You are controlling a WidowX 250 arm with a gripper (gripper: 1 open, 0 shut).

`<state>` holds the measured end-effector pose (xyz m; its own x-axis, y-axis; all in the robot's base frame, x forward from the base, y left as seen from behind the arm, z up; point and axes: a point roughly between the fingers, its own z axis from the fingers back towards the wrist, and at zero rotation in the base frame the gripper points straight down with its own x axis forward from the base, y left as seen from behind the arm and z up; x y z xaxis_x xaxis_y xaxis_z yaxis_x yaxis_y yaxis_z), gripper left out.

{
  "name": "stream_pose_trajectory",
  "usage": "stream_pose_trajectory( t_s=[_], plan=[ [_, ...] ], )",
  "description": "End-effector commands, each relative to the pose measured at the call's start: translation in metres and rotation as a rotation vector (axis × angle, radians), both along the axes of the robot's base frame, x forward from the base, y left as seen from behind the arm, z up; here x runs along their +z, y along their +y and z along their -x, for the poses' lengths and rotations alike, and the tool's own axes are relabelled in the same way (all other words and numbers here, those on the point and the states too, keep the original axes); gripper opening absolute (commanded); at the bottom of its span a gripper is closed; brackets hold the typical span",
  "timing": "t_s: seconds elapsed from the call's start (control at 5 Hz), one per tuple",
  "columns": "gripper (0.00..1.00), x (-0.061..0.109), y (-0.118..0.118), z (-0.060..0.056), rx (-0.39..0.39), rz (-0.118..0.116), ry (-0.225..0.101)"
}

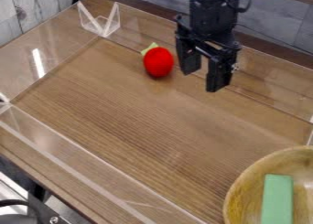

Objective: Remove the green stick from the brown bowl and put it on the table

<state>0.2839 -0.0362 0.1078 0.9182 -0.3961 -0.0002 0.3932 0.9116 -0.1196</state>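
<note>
The wooden counter is holding a bowl at five o'clock; a green stick is lying inside. The end effector is opening wide, holding nothing.

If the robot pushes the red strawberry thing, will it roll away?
It might roll a little: the red strawberry-like object looks rounded, with no flat side showing. It would probably wobble rather than go straight, since it seems longer than it is wide. Its soft-looking, matte skin could make it a bit less slippery too.
</note>
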Motion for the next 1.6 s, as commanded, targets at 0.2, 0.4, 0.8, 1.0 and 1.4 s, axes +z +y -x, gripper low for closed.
stream_pose_trajectory(
  t_s=[0.2, 0.4, 0.8, 1.0, 1.4],
  plan=[
    [1.0, 0.015, -0.011, -0.026, -0.009, -0.021, -0.071],
    [1.0, 0.011, -0.01, -0.035, -0.018, -0.026, -0.081],
    [1.0, -0.004, 0.002, -0.044, 0.041, -0.03, -0.084],
    [1.0, -0.016, 0.008, -0.047, 0.101, -0.033, -0.083],
    [1.0, -0.04, 0.027, -0.037, -0.088, -0.012, -0.063]
  ],
)
